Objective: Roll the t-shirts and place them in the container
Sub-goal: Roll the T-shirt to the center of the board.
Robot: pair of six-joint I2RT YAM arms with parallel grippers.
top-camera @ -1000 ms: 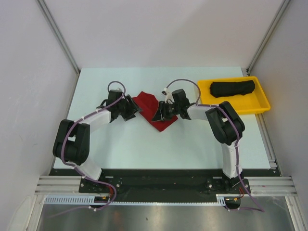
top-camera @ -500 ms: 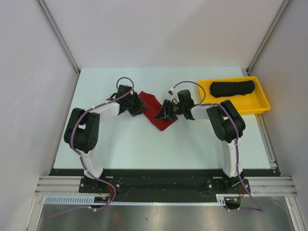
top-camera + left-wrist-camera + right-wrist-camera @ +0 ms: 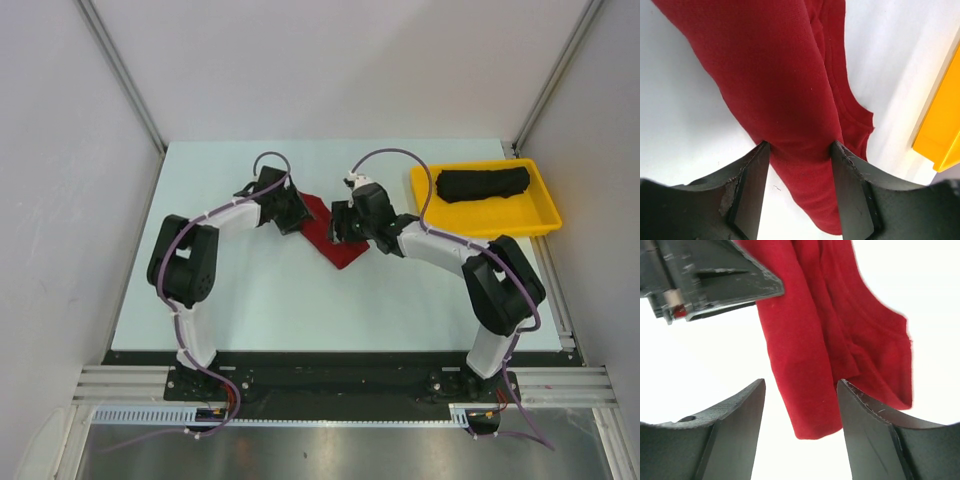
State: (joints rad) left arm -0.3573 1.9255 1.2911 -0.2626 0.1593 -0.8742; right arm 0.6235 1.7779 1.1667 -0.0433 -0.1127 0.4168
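Between the fingers of the left end effector: I see the red t-shirt, folded into a long band that fills the whole gap.
Left end effector, state: clamped on that band at a middling width. I read both inner finger faces pressed against the cloth, one on each side.
Ahead of the left end effector: the band runs on across the bench and widens, with a stitched hem edge lying along one side.
Behind the left fingertips: a shorter end of the band reaches back toward the palm.
Right end effector, state: fingers apart, gripping nothing.
Inside the right end effector's gap: the rounded end of the red band. Bare bench shows between the cloth and one finger. On the other side the cloth comes close to the finger, and I cannot tell whether they touch.
Ahead of the right end effector: the black body of the left end effector, sitting over the same band.
Overhead: both end effectors are low over the red t-shirt, facing each other.
Well to the right of the right end effector: the black t-shirt, rolled up, lying in the yellow tray, apart from both arms.
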